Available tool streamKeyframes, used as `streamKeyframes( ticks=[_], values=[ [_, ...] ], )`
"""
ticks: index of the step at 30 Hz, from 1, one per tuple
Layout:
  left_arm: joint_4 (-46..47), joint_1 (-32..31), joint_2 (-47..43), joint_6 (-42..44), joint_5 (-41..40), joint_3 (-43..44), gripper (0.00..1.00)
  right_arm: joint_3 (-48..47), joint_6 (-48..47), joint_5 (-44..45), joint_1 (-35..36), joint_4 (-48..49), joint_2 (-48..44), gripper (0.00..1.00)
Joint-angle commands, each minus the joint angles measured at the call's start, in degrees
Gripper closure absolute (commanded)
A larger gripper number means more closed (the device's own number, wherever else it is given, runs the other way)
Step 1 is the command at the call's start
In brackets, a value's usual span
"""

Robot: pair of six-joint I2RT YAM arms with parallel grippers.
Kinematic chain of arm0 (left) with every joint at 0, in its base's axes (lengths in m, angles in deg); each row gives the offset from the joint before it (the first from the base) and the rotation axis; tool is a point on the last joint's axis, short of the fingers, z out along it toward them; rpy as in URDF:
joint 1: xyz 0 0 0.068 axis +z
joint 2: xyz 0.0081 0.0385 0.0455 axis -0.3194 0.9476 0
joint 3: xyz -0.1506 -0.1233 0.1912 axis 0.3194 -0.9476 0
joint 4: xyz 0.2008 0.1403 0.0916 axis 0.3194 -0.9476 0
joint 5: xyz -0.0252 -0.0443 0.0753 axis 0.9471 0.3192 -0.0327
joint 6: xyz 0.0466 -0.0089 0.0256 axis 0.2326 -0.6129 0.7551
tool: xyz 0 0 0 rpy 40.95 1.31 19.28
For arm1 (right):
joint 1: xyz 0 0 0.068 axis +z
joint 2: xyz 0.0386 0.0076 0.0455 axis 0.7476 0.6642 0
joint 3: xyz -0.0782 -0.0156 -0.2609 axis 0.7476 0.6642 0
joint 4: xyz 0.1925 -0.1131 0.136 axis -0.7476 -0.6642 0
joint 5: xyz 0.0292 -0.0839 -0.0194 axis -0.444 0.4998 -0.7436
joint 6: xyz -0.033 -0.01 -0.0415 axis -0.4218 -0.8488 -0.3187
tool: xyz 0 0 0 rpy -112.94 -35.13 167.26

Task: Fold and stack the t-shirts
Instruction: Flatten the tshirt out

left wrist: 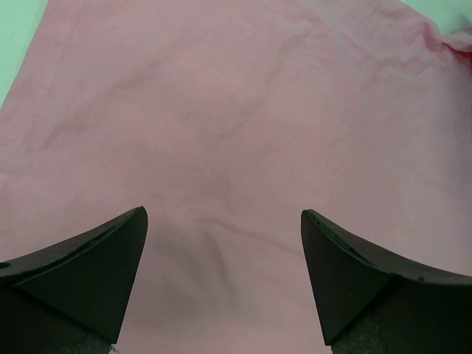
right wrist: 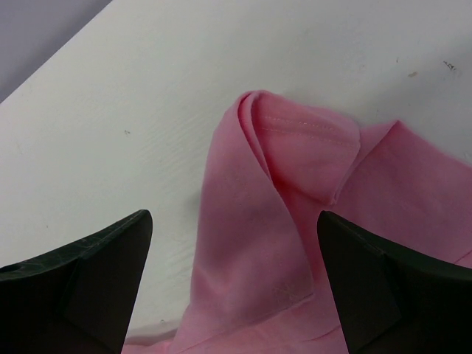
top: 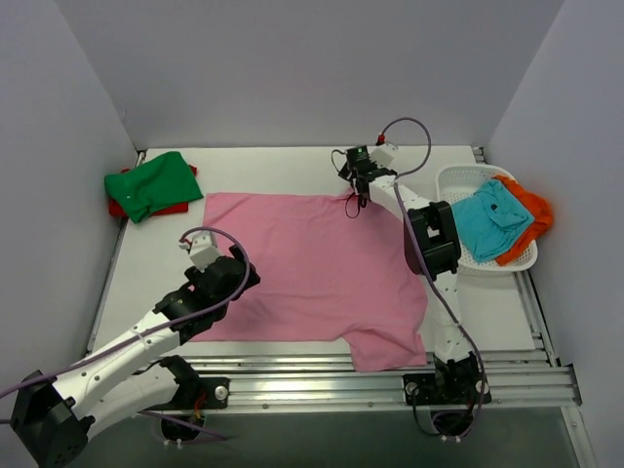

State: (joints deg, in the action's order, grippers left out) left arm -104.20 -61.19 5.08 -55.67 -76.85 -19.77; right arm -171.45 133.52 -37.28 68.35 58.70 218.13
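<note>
Top external: high up at near edge, facing down and forward over whole bench (top: 292, 166), far enough to take in all of it. Left wrist: very close, aimed down past left pincer (left wrist: 224, 212) onto flat pink shirt (left wrist: 236, 110). Right wrist: close, aimed past right pincer (right wrist: 234, 214) at folded shirt corner plus bare bench. Shared with top view: same shirt, small patches only.

A pink shirt (top: 302, 268) lies spread flat across the middle of the desk (top: 273, 171), one sleeve reaching the near rails (top: 322, 378) at the right. The left fingers (top: 244, 276) sit over its near left part. The right fingers (top: 357, 188) hang at its far right corner. At the far left, a green shirt (top: 151, 183) lies on a red shirt (top: 175, 208). On the right, a basket (top: 458, 180) holds a teal shirt (top: 490, 222) and an orange shirt (top: 531, 210).
</note>
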Motion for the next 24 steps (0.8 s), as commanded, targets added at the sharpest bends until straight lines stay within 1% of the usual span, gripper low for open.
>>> streamKeyframes(
  ticks=[1, 4, 11, 17, 24],
  values=[
    [2.15, 0.64, -0.16, 0.75, -0.03, -0.22, 0.06, 1.16, 0.53, 0.01, 0.34, 0.8, -1.37, 0.11],
    [2.76, 0.82, 0.37, 0.93, 0.41, -0.31, 0.06, 2.14, 1.15, -1.22, 0.51, 1.51, -0.59, 0.11],
    [2.68, 0.99, 1.87, 1.02, 0.24, 0.21, 0.06, -2.25, 1.5, -2.8, 0.95, 0.99, 3.81, 0.11],
    [3.2, 1.26, 1.95, 1.02, -0.38, -0.14, 0.06, -7.26, 1.5, -4.12, 1.13, 0.99, 6.88, 0.11],
    [4.26, 1.61, 4.15, 1.1, -0.38, 0.04, 0.06, -13.85, 1.06, -5.44, 1.83, 0.72, 9.43, 0.11]
  ],
)
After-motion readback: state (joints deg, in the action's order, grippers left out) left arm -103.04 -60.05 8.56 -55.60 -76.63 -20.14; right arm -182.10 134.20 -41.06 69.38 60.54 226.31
